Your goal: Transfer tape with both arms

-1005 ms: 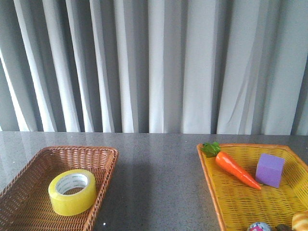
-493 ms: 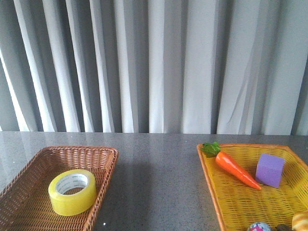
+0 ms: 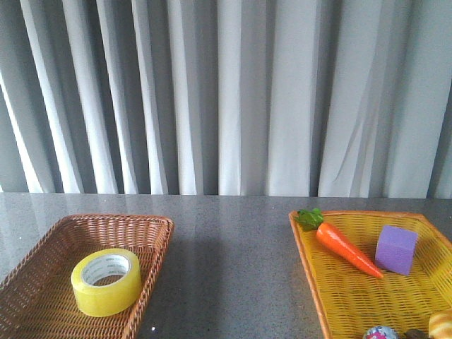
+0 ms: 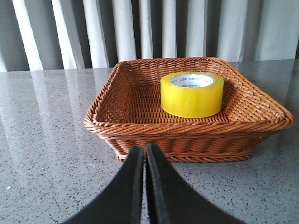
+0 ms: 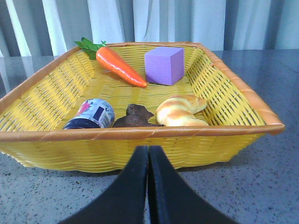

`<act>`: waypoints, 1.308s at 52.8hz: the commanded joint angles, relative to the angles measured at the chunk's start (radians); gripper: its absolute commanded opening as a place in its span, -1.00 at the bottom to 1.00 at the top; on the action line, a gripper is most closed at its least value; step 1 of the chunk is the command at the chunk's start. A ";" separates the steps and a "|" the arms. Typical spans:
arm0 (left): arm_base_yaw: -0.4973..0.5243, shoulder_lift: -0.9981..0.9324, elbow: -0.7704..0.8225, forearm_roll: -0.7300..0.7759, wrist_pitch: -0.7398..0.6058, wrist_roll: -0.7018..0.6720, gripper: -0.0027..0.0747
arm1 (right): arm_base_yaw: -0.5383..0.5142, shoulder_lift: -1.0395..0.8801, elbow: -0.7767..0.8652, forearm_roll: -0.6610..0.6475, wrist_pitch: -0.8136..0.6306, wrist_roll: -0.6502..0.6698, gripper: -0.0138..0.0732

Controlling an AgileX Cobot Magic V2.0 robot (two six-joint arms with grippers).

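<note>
Nothing moves since earlier frames. Yellow tape roll [image 3: 106,282] lies flat in brown wicker basket [image 3: 42,311]. Left claw [image 4: 144,154] closed, empty, facing basket; right claw [image 5: 148,154] closed, empty, facing yellow woven tray [image 5: 140,135].

Grey speckled desk [image 3: 233,268]; brown wicker basket [image 3: 152,229] on its left, yellow basket [image 3: 311,282] on its right.

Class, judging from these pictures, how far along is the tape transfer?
The tape lies flat in the brown basket. Both pincers, left and right, are shut and hold nothing. This fits either tape awaiting pickup or tape already delivered; the pictures cannot settle which.
</note>
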 commanded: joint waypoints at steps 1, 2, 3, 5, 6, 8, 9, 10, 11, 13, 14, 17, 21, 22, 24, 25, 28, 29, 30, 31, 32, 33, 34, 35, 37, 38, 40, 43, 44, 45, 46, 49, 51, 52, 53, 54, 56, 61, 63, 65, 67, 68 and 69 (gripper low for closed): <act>-0.005 -0.017 -0.025 -0.012 -0.072 -0.002 -0.95 | -0.007 -0.012 0.007 -0.002 -0.081 -0.013 -0.70; -0.005 -0.017 -0.025 -0.012 -0.072 -0.002 -0.95 | -0.007 -0.012 0.007 -0.002 -0.081 -0.013 -0.70; -0.005 -0.017 -0.025 -0.012 -0.072 -0.002 -0.95 | -0.007 -0.012 0.007 -0.002 -0.081 -0.013 -0.70; -0.005 -0.017 -0.025 -0.012 -0.072 -0.002 -0.95 | -0.007 -0.012 0.007 -0.002 -0.081 -0.013 -0.70; -0.005 -0.017 -0.025 -0.012 -0.072 -0.002 -0.95 | -0.007 -0.012 0.007 -0.002 -0.081 -0.013 -0.70; -0.005 -0.017 -0.025 -0.012 -0.072 -0.002 -0.95 | -0.007 -0.012 0.007 -0.002 -0.081 -0.013 -0.70; -0.005 -0.017 -0.025 -0.012 -0.072 -0.002 -0.95 | -0.007 -0.012 0.007 -0.002 -0.081 -0.010 -0.70; -0.005 -0.017 -0.025 -0.012 -0.072 -0.002 -0.95 | -0.007 -0.012 0.007 -0.002 -0.081 -0.010 -0.70; -0.005 -0.017 -0.025 -0.012 -0.072 -0.002 -0.95 | -0.007 -0.012 0.007 -0.002 -0.081 -0.010 -0.70; -0.005 -0.017 -0.025 -0.012 -0.072 -0.002 -0.95 | -0.007 -0.012 0.007 -0.002 -0.081 -0.010 -0.70; -0.005 -0.017 -0.025 -0.012 -0.072 -0.002 -0.95 | -0.007 -0.012 0.007 -0.002 -0.081 -0.010 -0.70; -0.005 -0.017 -0.025 -0.012 -0.072 -0.002 -0.95 | -0.007 -0.012 0.007 -0.002 -0.081 -0.010 -0.70; -0.005 -0.017 -0.025 -0.012 -0.072 -0.002 -0.95 | -0.007 -0.012 0.007 -0.002 -0.081 -0.010 -0.70; -0.005 -0.017 -0.025 -0.012 -0.072 -0.002 -0.95 | -0.007 -0.012 0.007 -0.003 -0.081 -0.010 -0.70; -0.005 -0.017 -0.025 -0.012 -0.072 -0.002 -0.95 | -0.007 -0.012 0.007 -0.004 -0.081 -0.010 -0.70; -0.005 -0.017 -0.025 -0.012 -0.072 -0.002 -0.95 | -0.007 -0.012 0.007 -0.007 -0.081 -0.010 -0.70; -0.005 -0.017 -0.025 -0.012 -0.072 -0.002 -0.95 | -0.007 -0.012 0.007 -0.014 -0.081 -0.010 -0.70; -0.005 -0.017 -0.025 -0.012 -0.072 -0.002 -0.95 | -0.007 -0.012 0.007 -0.015 -0.081 -0.010 -0.70; -0.005 -0.017 -0.025 -0.012 -0.072 -0.002 -0.95 | -0.007 -0.012 0.007 -0.017 -0.081 -0.010 -0.70; -0.005 -0.017 -0.025 -0.012 -0.072 -0.002 -0.95 | -0.007 -0.012 0.007 -0.022 -0.081 -0.010 -0.70; -0.005 -0.017 -0.025 -0.012 -0.072 -0.002 -0.95 | -0.007 -0.012 0.007 -0.027 -0.081 -0.010 -0.70; -0.005 -0.017 -0.025 -0.012 -0.072 -0.002 -0.95 | -0.007 -0.012 0.007 -0.032 -0.081 -0.010 -0.70; -0.005 -0.017 -0.025 -0.012 -0.072 -0.002 -0.95 | -0.007 -0.012 0.007 -0.033 -0.081 -0.010 -0.70; -0.005 -0.017 -0.025 -0.012 -0.072 -0.002 -0.95 | -0.007 -0.012 0.007 -0.035 -0.081 -0.010 -0.70; -0.005 -0.017 -0.025 -0.012 -0.072 -0.002 -0.95 | -0.007 -0.012 0.007 -0.035 -0.081 -0.010 -0.70; -0.005 -0.017 -0.025 -0.012 -0.072 -0.002 -0.95 | -0.007 -0.012 0.007 -0.035 -0.081 -0.010 -0.70; -0.005 -0.017 -0.025 -0.012 -0.072 -0.002 -0.95 | -0.007 -0.012 0.007 -0.035 -0.080 -0.010 -0.70; -0.005 -0.017 -0.025 -0.012 -0.072 -0.002 -0.95 | -0.007 -0.012 0.007 -0.034 -0.080 -0.010 -0.70; -0.005 -0.017 -0.025 -0.012 -0.072 -0.002 -0.95 | -0.007 -0.012 0.007 -0.034 -0.080 -0.010 -0.70; -0.005 -0.017 -0.025 -0.012 -0.072 -0.002 -0.95 | -0.007 -0.012 0.007 -0.034 -0.080 -0.010 -0.70; -0.005 -0.017 -0.025 -0.012 -0.072 -0.002 -0.95 | -0.007 -0.012 0.007 -0.034 -0.080 -0.010 -0.70; -0.005 -0.017 -0.025 -0.012 -0.072 -0.002 -0.95 | -0.007 -0.012 0.007 -0.034 -0.080 -0.010 -0.70; -0.005 -0.017 -0.025 -0.012 -0.072 -0.002 -0.95 | -0.007 -0.012 0.007 -0.032 -0.080 -0.010 -0.70; -0.005 -0.017 -0.025 -0.012 -0.072 -0.002 -0.95 | -0.007 -0.012 0.007 -0.032 -0.080 -0.010 -0.70; -0.005 -0.017 -0.025 -0.012 -0.072 -0.002 -0.95 | -0.007 -0.012 0.007 -0.031 -0.080 -0.010 -0.70; -0.005 -0.017 -0.025 -0.012 -0.072 -0.002 -0.95 | -0.007 -0.012 0.007 -0.031 -0.080 -0.010 -0.70; -0.005 -0.017 -0.025 -0.012 -0.072 -0.002 -0.95 | -0.007 -0.012 0.007 -0.031 -0.080 -0.010 -0.70; -0.005 -0.017 -0.025 -0.012 -0.072 -0.002 -0.95 | -0.007 -0.011 0.006 -0.031 -0.079 -0.010 -0.70; -0.005 -0.017 -0.025 -0.012 -0.072 -0.002 -0.95 | -0.007 -0.011 0.006 -0.031 -0.079 -0.010 -0.70; -0.005 -0.017 -0.025 -0.012 -0.072 -0.002 -0.95 | -0.007 -0.011 0.006 -0.031 -0.079 -0.010 -0.70; -0.005 -0.017 -0.025 -0.012 -0.072 -0.002 -0.95 | -0.007 -0.011 0.006 -0.031 -0.079 -0.010 -0.70; -0.005 -0.017 -0.025 -0.012 -0.072 -0.002 -0.95 | -0.007 -0.011 0.006 -0.031 -0.079 -0.010 -0.70; -0.005 -0.017 -0.025 -0.012 -0.072 -0.002 -0.95 | -0.007 -0.011 0.006 -0.031 -0.079 -0.010 -0.70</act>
